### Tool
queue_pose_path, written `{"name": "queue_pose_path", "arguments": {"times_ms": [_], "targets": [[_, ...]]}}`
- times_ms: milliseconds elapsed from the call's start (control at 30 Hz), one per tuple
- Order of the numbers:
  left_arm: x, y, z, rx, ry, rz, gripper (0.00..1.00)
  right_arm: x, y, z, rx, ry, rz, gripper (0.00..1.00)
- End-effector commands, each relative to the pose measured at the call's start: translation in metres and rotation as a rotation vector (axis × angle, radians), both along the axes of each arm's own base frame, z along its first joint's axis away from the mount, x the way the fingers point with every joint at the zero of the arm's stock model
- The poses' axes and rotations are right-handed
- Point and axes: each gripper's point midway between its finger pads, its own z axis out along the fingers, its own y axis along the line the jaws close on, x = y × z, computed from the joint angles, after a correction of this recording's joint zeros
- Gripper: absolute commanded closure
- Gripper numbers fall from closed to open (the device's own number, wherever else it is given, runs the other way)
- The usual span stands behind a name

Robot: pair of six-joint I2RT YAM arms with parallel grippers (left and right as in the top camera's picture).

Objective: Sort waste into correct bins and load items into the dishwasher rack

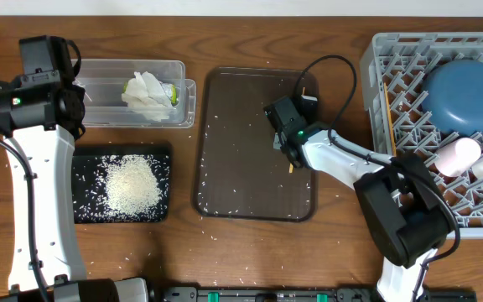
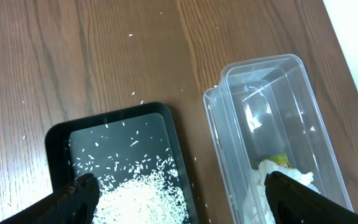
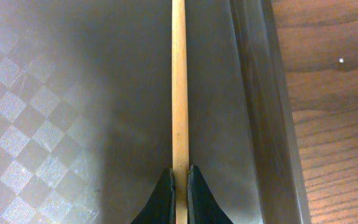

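The right gripper (image 3: 180,180) clamps a thin wooden chopstick (image 3: 179,93) lying by the right rim of the brown serving tray (image 1: 225,168), likely needing a lift rightward into the grey lattice dishwasher rack (image 1: 392,75).

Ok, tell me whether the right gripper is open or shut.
Shut on the chopstick: the right gripper pinches it between its fingertips in the wrist view.

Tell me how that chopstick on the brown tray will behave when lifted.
The chopstick looks straight, thin wood: probably stiff and light. Smooth and narrow in the jaws of the right gripper, it may pivot or slip.
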Motion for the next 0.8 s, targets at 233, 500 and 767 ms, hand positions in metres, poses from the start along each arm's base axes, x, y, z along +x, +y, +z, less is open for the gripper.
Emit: {"name": "queue_pose_path", "arguments": {"times_ms": [233,500,767], "targets": [[-0.002,0.004,0.0,0.022,0.018,0.006,0.12,0.018,-0.016,0.112,0.056,-0.184,0.129,0.99],[-0.002,0.004,0.0,0.022,0.018,0.006,0.12,0.014,-0.099,0.193,-0.041,-0.307,0.106,0.99],[-0.002,0.004,0.0,0.022,0.018,0.007,0.12,0.018,-0.173,0.184,-0.091,-0.248,0.037,0.99]]}}
